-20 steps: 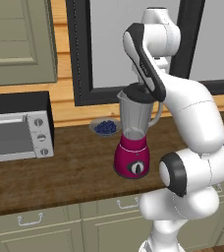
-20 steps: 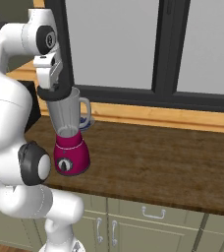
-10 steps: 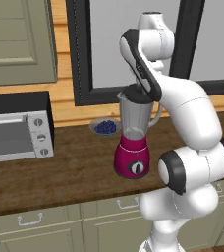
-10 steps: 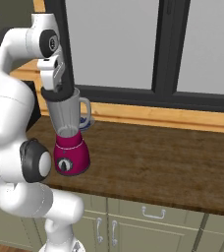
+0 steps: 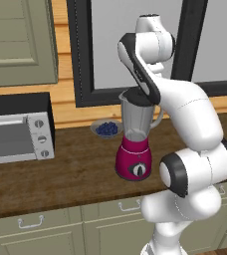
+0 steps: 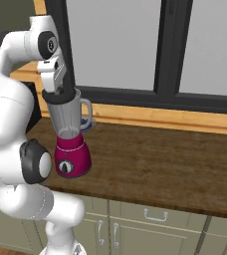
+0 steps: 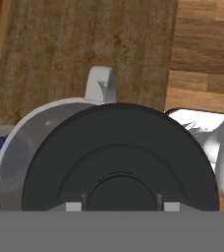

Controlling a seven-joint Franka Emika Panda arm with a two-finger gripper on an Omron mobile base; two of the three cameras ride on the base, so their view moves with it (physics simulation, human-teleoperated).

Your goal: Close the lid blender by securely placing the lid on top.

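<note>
The blender (image 5: 134,144) stands on the counter (image 6: 165,164), and places here are given from it. The lid (image 7: 120,162) sits over the jar's rim, offset toward one side so a crescent of rim shows. The gripper (image 6: 60,92) is directly above, at the lid; its jaws grip the lid. A bowl of blueberries (image 5: 106,129) lies just behind-left, the toaster oven (image 5: 17,137) farther left.

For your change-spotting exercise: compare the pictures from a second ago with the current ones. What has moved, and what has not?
The gripper has come down slightly, bringing the lid onto the top of the blender. The blender, the blueberry bowl and the toaster oven stayed put.
</note>
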